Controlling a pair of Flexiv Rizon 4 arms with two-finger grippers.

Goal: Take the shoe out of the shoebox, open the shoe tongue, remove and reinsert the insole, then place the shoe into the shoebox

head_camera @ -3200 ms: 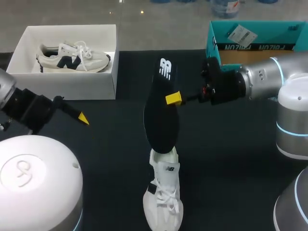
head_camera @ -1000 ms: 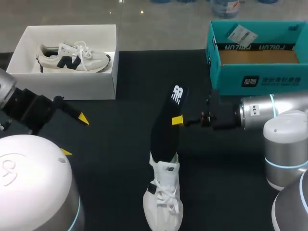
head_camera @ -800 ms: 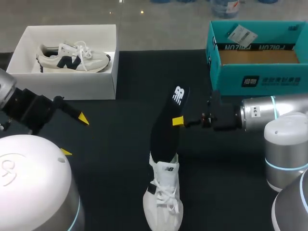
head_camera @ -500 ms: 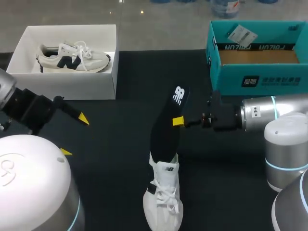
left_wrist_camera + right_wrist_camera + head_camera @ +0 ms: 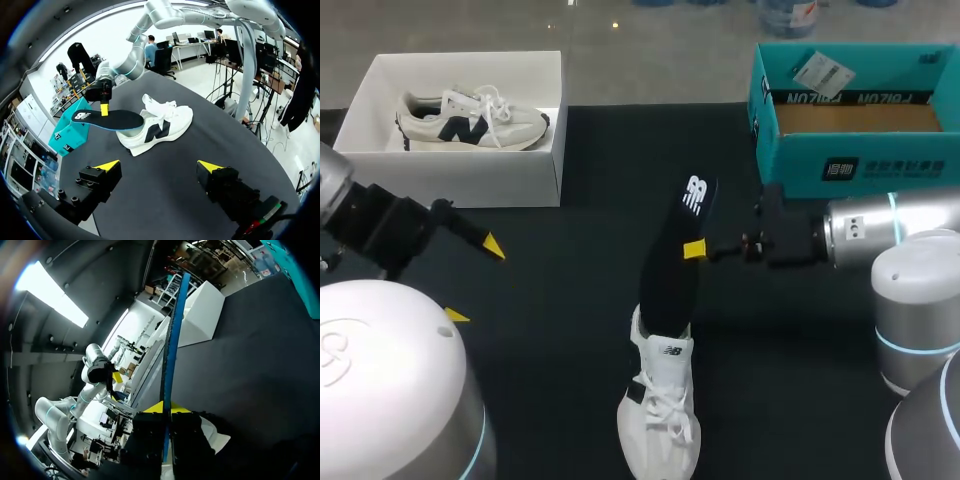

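Note:
A white shoe (image 5: 660,410) with a dark logo lies on the black table (image 5: 550,330), toe toward the near edge. My right gripper (image 5: 695,249) is shut on the edge of a black insole (image 5: 675,265). The insole is held tilted, and its lower end meets the shoe's heel opening. In the right wrist view the insole (image 5: 172,350) stands edge-on between the yellow tips of the right gripper (image 5: 165,408). My left gripper (image 5: 475,281) is open and empty at the left. In the left wrist view the left gripper (image 5: 159,166) faces the shoe (image 5: 160,127) and the insole (image 5: 107,119) from a distance.
A white shoebox (image 5: 510,175) at the back left holds a second, beige and navy shoe (image 5: 470,120). A teal box (image 5: 850,160) stands at the back right, just behind my right arm (image 5: 880,235). Bare black table lies between my left gripper and the white shoe.
Since the earliest frame my right gripper has lowered the insole toward me, down to the shoe. Over the last second it shifted slightly right. The left gripper has stayed in place.

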